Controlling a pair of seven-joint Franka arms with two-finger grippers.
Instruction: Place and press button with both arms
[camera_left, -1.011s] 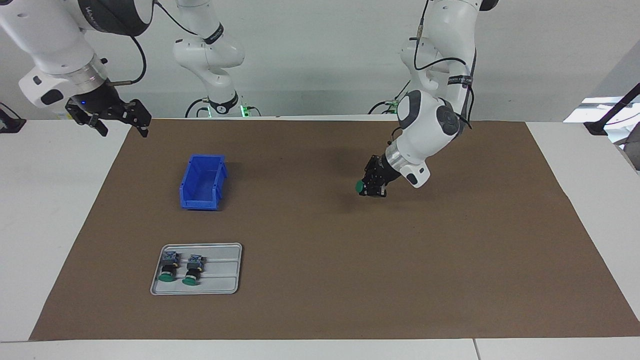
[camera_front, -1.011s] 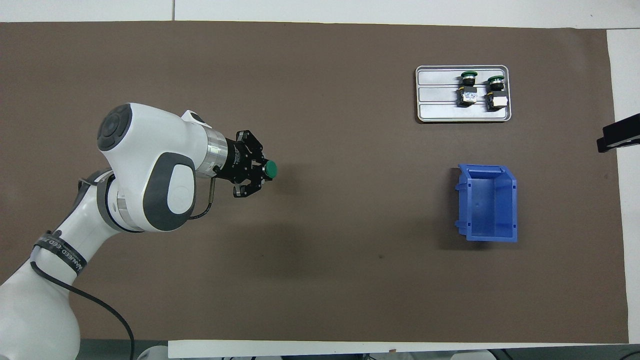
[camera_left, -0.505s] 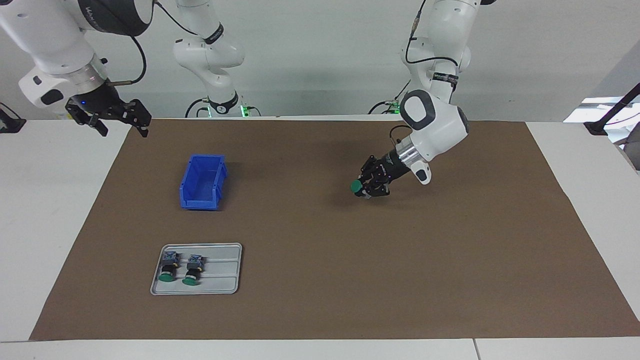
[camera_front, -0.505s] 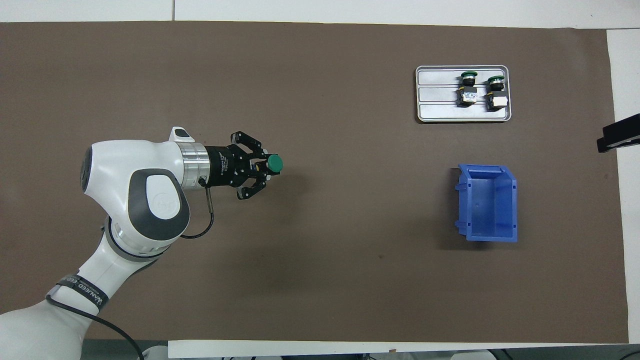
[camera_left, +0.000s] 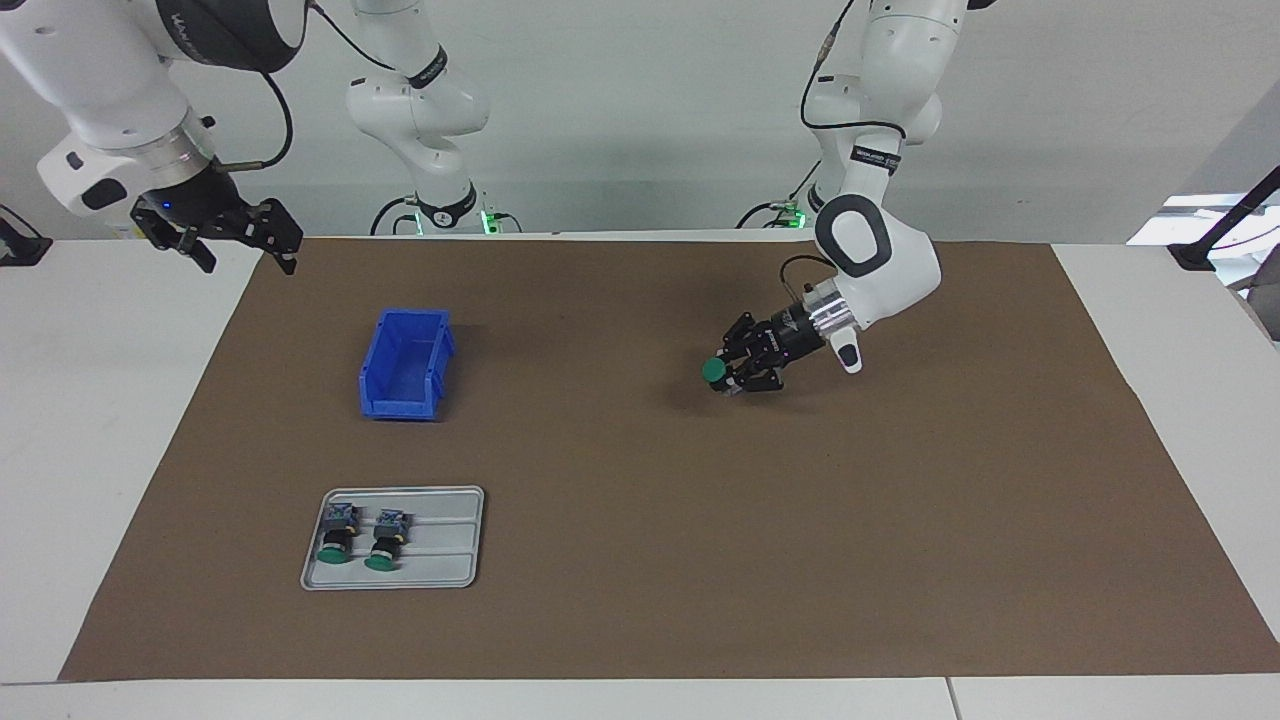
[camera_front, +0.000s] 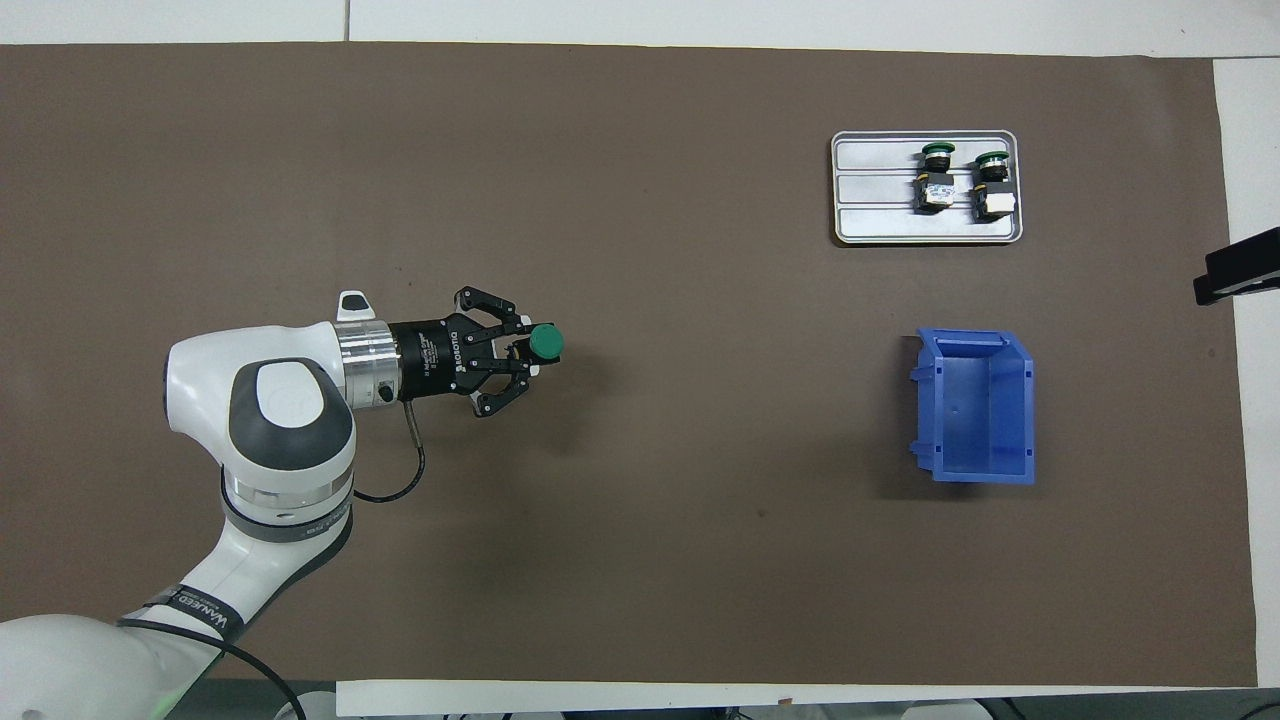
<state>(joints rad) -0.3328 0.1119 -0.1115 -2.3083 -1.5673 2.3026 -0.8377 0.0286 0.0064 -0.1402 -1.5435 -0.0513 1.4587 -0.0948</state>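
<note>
Presentation step: left gripper (camera_left: 733, 375) is pinching the green button (camera_left: 713, 370) above the mat, well apart from the blue bin (camera_left: 405, 365). Right gripper (camera_left: 240, 240) is waiting, spread. Next: left-arm lowering, then release.

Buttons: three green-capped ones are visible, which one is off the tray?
The button held in the left gripper over the mat; the other two buttons lie in the tray.

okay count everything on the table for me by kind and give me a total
Green push buttons: 3, one in the left gripper, two on the tray
Grey tray: 1
Blue bin: 1
Total: 5
</note>
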